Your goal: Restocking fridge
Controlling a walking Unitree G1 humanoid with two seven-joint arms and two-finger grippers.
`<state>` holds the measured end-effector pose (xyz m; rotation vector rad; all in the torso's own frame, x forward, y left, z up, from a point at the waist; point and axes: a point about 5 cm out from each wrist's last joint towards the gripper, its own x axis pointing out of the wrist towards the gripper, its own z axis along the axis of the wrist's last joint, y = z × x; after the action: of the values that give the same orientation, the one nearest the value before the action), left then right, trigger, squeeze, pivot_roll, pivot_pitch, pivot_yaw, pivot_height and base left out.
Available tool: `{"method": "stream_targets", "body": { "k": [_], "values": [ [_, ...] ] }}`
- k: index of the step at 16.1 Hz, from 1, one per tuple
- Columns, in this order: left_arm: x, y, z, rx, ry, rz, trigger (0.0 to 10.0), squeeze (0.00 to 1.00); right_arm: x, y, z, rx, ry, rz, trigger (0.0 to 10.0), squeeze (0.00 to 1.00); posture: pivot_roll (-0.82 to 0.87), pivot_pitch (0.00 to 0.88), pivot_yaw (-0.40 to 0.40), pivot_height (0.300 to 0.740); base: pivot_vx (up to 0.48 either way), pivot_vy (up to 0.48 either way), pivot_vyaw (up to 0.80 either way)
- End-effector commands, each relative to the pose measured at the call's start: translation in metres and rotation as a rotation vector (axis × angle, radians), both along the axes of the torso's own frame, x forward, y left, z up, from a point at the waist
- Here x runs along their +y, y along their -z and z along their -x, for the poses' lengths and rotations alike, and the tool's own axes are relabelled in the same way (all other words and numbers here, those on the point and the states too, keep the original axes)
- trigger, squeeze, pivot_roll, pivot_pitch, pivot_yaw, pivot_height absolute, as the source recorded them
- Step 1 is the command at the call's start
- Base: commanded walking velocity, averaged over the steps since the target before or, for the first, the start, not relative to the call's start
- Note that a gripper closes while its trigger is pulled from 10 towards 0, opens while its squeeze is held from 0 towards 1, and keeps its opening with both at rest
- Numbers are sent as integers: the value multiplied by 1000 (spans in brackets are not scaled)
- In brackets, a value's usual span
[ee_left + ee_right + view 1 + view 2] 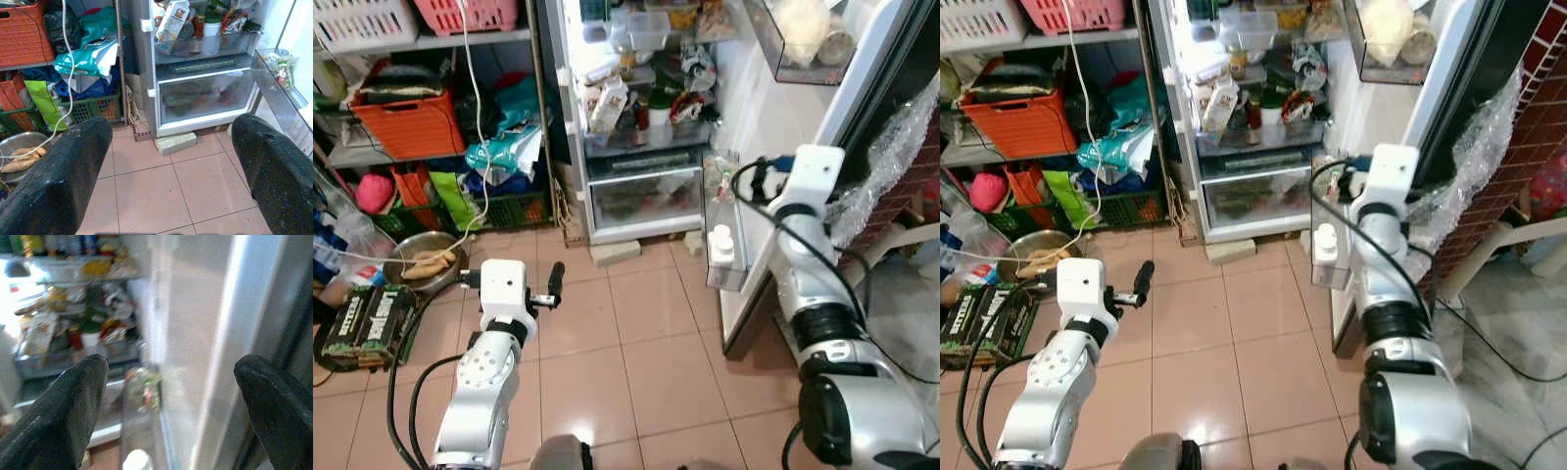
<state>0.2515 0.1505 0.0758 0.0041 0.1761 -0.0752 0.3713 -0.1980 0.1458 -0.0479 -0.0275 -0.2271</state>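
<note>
The fridge (646, 117) stands open ahead, its shelves crowded with cartons, jars and packets above a clear drawer (205, 95). Its door (783, 108) is swung out to the right. A low door bin (724, 264) holds a white-capped bottle (722, 242), and an upper bin (803, 44) holds pale items. My left gripper (171, 166) is open over the tiled floor, pointing at the fridge base with nothing between its fingers (63, 171). My right gripper (171, 401) is raised close to the door's inner face, open and empty, above the low bin.
Shelving on the left carries an orange basket (411, 122), bags and a green crate (514, 209). A metal bowl (429, 262) of sweet potatoes and a dark box (367, 318) sit on the floor. A white cable (475, 117) hangs down. A brick (614, 253) lies by the fridge base.
</note>
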Motion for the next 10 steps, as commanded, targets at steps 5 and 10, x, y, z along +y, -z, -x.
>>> {"method": "stream_targets", "body": {
  "k": [5,10],
  "values": [
    [1,-3,2,-15,11,2,10000,0,-1,13,12,-13,-71,23,10000,0,89,11,23,740,0,0,0],
    [-1,-6,2,-39,30,12,10000,0,-20,32,37,9,-70,67,10000,0,76,15,31,740,378,0,0]
  ]
}}
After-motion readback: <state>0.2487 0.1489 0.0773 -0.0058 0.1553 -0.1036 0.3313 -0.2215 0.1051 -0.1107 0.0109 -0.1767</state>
